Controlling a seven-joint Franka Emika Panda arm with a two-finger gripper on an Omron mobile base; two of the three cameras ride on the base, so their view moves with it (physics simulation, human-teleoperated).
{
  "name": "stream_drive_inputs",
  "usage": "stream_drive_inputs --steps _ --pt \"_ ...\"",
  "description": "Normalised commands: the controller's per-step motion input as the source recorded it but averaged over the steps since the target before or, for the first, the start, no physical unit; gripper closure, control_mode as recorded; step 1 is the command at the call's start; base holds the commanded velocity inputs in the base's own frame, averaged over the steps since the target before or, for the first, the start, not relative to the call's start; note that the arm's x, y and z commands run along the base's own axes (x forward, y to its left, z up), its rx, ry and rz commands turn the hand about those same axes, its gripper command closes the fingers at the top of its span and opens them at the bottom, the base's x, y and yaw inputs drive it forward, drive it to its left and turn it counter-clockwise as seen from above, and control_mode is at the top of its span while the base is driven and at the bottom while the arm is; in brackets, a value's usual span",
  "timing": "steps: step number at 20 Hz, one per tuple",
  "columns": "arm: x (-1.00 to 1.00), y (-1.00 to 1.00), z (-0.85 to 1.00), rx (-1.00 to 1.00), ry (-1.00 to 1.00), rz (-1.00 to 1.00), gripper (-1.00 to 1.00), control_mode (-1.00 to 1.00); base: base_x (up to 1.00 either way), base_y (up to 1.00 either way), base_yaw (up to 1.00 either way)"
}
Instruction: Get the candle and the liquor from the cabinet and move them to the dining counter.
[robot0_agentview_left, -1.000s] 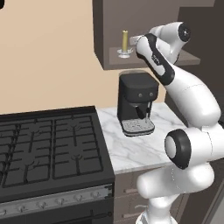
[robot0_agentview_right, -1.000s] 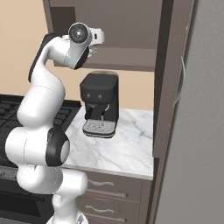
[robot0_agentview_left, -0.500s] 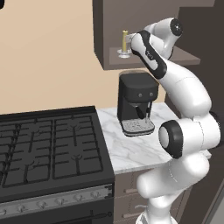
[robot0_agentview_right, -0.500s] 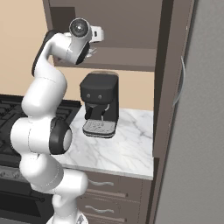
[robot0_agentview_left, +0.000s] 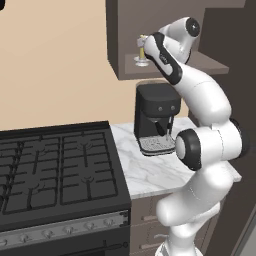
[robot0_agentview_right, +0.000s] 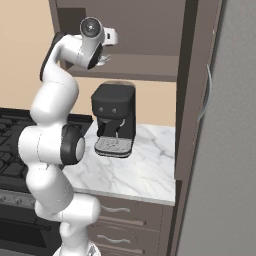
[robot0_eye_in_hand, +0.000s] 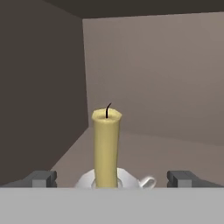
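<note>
The candle (robot0_eye_in_hand: 106, 148) stands up straight in its little dish holder (robot0_eye_in_hand: 118, 179) on the shelf of the open cabinet (robot0_agentview_left: 165, 30), near its left wall, above the coffee machine (robot0_agentview_left: 155, 117). The end effector (robot0_eye_in_hand: 113, 178) is wide open, its fingers still short of the candle, not touching it. If it squeezes off to one side, the thin candle could tip over or slip out of its dish. I cannot see the liquor.

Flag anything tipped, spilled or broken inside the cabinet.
Nothing stands out. The candle stands upright in its holder on the cabinet shelf, ahead of the open fingers, untouched.
</note>
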Motion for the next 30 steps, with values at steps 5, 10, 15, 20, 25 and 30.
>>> stream_drive_inputs --steps 5,10,15,20,25,30 --pt "0.26 0.13 0.0 0.0 0.07 0.0 -1.0 -1.0 0.0 0.0 0.0" --pt "0.21 0.08 0.0 0.0 0.06 0.0 -1.0 -1.0 0.0 0.0 0.0" --pt "0.16 0.05 0.0 0.0 0.05 0.0 -1.0 -1.0 0.0 0.0 0.0" --pt "0.19 0.11 0.0 0.0 0.07 0.0 -1.0 -1.0 0.0 0.0 0.0" --pt "0.13 0.05 0.0 0.0 0.05 0.0 -1.0 -1.0 0.0 0.0 0.0" --pt "0.12 0.02 -0.02 0.0 0.04 0.0 1.0 -1.0 0.0 0.0 0.0"
